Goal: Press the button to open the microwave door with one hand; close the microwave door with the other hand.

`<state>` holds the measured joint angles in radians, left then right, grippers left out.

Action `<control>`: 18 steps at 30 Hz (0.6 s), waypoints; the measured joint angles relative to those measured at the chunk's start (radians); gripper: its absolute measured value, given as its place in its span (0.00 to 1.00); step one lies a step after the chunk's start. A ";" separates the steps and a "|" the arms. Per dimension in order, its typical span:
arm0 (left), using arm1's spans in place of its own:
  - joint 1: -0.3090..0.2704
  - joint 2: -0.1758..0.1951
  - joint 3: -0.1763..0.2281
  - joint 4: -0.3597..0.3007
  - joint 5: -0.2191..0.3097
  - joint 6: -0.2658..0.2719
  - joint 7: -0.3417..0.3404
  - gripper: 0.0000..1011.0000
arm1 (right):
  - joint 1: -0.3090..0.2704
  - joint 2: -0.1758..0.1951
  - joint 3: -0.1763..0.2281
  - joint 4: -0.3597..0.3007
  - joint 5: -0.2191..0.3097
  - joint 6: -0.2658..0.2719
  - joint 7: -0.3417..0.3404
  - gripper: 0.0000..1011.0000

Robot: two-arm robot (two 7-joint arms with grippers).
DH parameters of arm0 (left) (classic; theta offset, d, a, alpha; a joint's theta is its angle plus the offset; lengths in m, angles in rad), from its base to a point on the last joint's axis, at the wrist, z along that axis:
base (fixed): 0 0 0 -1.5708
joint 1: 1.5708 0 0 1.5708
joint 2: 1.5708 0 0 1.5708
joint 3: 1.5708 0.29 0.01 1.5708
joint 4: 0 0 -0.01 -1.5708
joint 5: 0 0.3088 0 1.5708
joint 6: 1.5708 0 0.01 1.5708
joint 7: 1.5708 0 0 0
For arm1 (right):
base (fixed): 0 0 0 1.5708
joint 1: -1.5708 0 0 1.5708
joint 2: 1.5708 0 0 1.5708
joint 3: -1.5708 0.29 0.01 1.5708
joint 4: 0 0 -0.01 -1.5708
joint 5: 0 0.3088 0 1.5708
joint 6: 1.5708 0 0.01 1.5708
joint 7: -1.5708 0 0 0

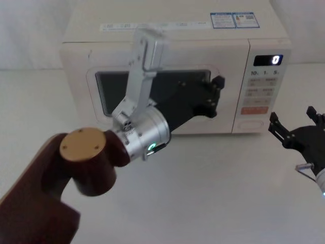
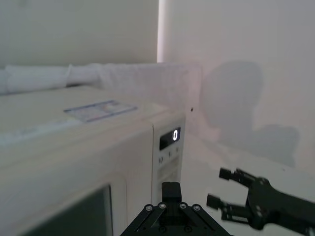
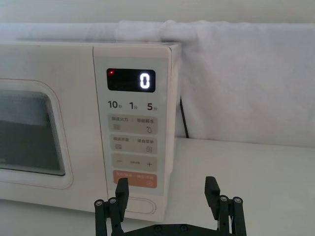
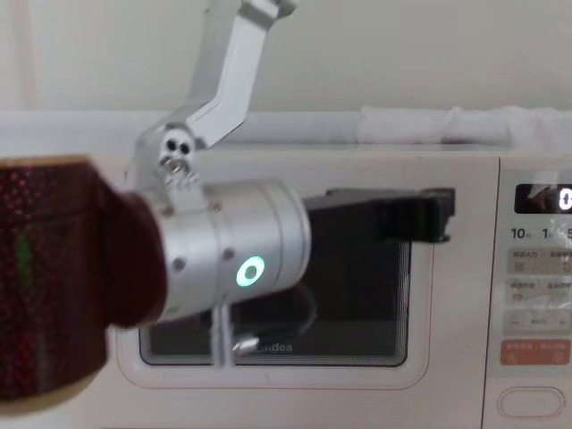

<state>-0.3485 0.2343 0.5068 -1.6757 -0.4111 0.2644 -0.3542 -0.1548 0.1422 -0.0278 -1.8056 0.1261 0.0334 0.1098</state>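
Note:
The cream-white microwave (image 1: 152, 30) stands at the back of the table, its display reading 0. The microwave door (image 1: 91, 86) lies flush with the front, and its dark window (image 4: 357, 304) shows in the chest view. My left gripper (image 1: 216, 94) hovers in front of the window's right side, fingers together, with nothing in them; its tip (image 2: 171, 189) points along the door. Low on the control panel sits the wide pill-shaped button (image 3: 139, 205). My right gripper (image 3: 167, 187) stands wide open a little in front of the button (image 1: 252, 123), apart from it.
The left arm's silver wrist with the green ring (image 4: 250, 271) and its brown elbow (image 1: 84, 160) block the lower left. White cloth (image 3: 246, 78) backs the microwave, and a dark cord (image 3: 183, 118) runs down behind it. The white table (image 1: 213, 193) spreads out in front.

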 joint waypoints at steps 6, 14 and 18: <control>0.090 0.045 -0.024 -0.072 0.009 -0.018 0.063 0.00 | 0.000 0.000 0.000 0.000 0.000 0.000 0.000 0.99; 0.197 0.071 -0.095 -0.140 0.058 -0.061 0.163 0.00 | 0.000 0.000 0.000 0.000 0.000 0.000 0.000 0.99; 0.256 0.073 -0.159 -0.178 0.084 -0.075 0.229 0.00 | 0.000 0.000 0.000 0.000 0.000 0.000 0.000 0.99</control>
<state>-0.0923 0.3071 0.3480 -1.8537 -0.3269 0.1896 -0.1247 -0.1548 0.1421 -0.0279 -1.8056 0.1261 0.0334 0.1098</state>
